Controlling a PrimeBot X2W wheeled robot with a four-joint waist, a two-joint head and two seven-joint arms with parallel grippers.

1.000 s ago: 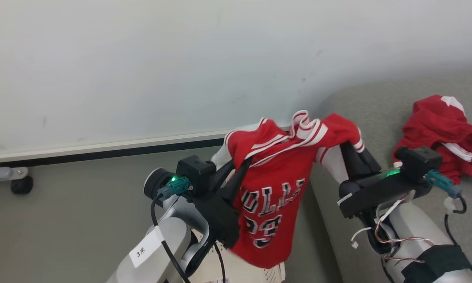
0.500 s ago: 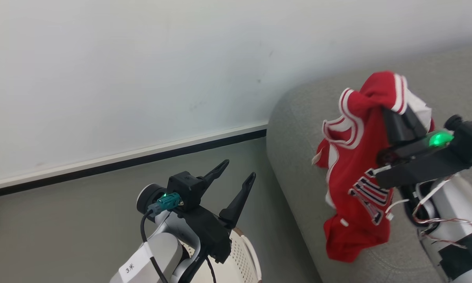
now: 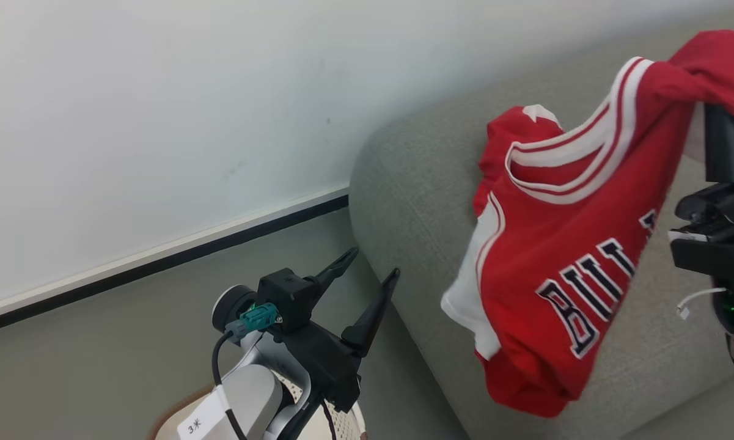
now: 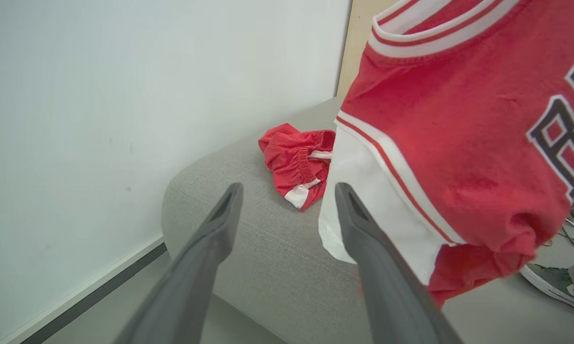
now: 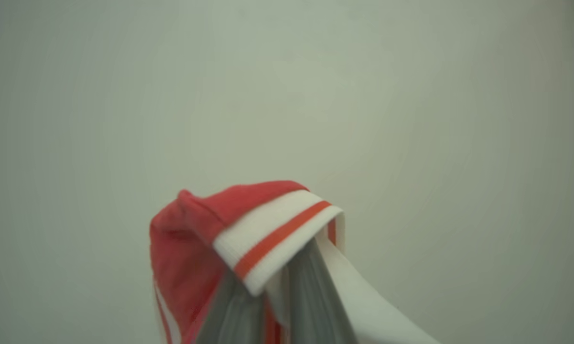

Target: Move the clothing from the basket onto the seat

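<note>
Head view: BULLS jersey [image 3: 562, 275] hung from right gripper [image 3: 722, 134], clamped at trimmed shoulder; long axis slanted, hem down-left, over grey sofa [image 3: 415, 183]. Left gripper [image 3: 375, 260] spread wide, empty. Red shorts [image 4: 296, 165] laid on sofa behind.

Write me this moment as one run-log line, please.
left gripper: open, empty | right gripper: shut on jersey, hanging over sofa | shorts: lying on sofa | step: jersey not yet set down
</note>
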